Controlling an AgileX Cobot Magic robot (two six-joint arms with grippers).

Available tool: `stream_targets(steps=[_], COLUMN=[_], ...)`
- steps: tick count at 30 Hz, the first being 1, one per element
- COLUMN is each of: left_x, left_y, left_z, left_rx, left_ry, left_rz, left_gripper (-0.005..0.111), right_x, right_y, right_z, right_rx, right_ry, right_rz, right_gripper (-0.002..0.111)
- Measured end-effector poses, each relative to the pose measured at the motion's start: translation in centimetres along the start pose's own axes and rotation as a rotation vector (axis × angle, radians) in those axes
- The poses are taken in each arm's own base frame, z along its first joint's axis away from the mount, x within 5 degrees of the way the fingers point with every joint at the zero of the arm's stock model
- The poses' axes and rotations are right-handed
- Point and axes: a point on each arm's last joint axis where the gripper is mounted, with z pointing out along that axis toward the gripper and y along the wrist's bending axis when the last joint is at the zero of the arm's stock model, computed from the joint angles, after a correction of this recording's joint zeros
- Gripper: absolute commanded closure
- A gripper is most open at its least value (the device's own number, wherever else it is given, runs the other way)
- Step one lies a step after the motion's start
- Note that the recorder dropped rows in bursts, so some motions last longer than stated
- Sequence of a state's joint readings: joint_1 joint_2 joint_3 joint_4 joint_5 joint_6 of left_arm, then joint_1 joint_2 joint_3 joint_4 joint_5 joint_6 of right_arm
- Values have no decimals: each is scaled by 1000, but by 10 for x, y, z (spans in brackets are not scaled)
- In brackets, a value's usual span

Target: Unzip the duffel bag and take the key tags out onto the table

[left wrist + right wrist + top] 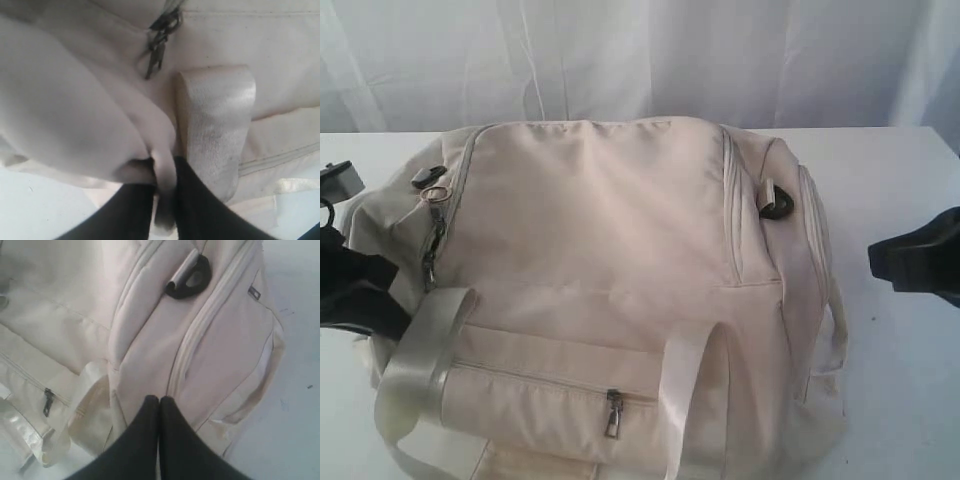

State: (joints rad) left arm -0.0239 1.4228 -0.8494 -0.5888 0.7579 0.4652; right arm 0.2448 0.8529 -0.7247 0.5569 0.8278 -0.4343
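White curtain (620,50) hangs behind a plain white table (905,420), and the cream duffel bag (620,280) fills most of it, zipped shut. We see no key tags and judge they lie inside. At the left edge of the exterior view our left gripper (164,172) pinches a fold of the bag's end fabric between its fingers, just below the silver zip pulls (432,240). At the right edge our right gripper (159,401) hangs by the other end, fingers pressed together on nothing. We read the step in hand as opening the main zip. The left pinch should anchor the cloth taut while a pull is drawn along the track — slack fabric would bunch and jam the slider. The pale webbing strap (420,355) loops up just beside the left fingers and could snag, the black strap ring (775,207) sits near the zip's far end, and the front pocket pull (613,412) is the wrong one to grab.
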Motion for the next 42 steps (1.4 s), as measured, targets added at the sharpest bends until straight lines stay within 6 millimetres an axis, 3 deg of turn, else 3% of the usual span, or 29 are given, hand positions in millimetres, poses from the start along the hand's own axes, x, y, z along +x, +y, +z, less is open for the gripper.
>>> stream_targets(steps=[3,6,11,18,22,26,30,34,38,42], left_x=[2,1,-9,-37,-47,-46,-42,-40,-33,-26], left_y=[0,-2,-10,-27,-30,-18,-6,-4,-6,-5], left_z=[0,-1,-14,-48,-63,-67,-70,-72,-73,-70], left_rx=[4,18,49,67,7,-139,-272,-299,-301,-305], left_ry=[12,16,34,-24,-56,-15,29,42,55,53], left_rz=[2,0,42,137,190,142,75,61,57,50], left_gripper=[53,45,45,45,45,45,45,45,45,45], right_x=[-2,-2,-3,-7,-21,-42,-67,-89,-106,-111], right_y=[1,2,3,8,9,13,25,46,78,115], right_z=[-2,-3,-3,-1,3,11,31,61,96,144], right_rx=[-6,-10,-13,-91,-126,-221,-374,-472,-505,-454], right_ry=[-2,3,5,-25,-40,-24,1,-35,-77,-84], right_rz=[-4,-6,-8,-59,-64,-102,-213,-467,-643,-744], right_gripper=[108,108,108,108,108,108,108,108,108,105])
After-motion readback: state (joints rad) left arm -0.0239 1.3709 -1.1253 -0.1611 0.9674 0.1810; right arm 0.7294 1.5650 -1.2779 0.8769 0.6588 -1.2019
